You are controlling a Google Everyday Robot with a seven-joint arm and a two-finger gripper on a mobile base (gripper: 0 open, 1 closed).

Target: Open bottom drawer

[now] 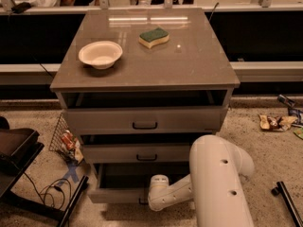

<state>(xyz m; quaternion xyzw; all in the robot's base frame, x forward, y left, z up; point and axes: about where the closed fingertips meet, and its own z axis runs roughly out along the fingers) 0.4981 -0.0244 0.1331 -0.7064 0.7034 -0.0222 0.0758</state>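
- Camera view, looking down on the cabinet from the front.
- Tool [145,201] low at the front edge of the bottom drawer [113,195], at the end of the white arm [218,183] reaching in from the lower right.
- Shut, but cannot tell whether hold is taken of anything: hidden under the wrist, right at the drawer's front where the handle would be.
- Bottom drawer standing well out from the cabinet, further than the two above; inside in deep shadow, contents not to be made out.
- Three grey drawers counted: top drawer [180,119] partly out, with a dark gap above its front; middle drawer [109,153] out a little; the bottom one lowest.
- Two black bar handles plainly seen, one on the top front and one on the middle.
- On the desk [189,67]: one white bowl [100,54] near the left, one green-and-yellow sponge [154,37] further back, well apart.
- Beside the cabinet's left side: one wire basket [57,131] holding coloured packets.
- On the floor at right: a few wrappers [275,122].
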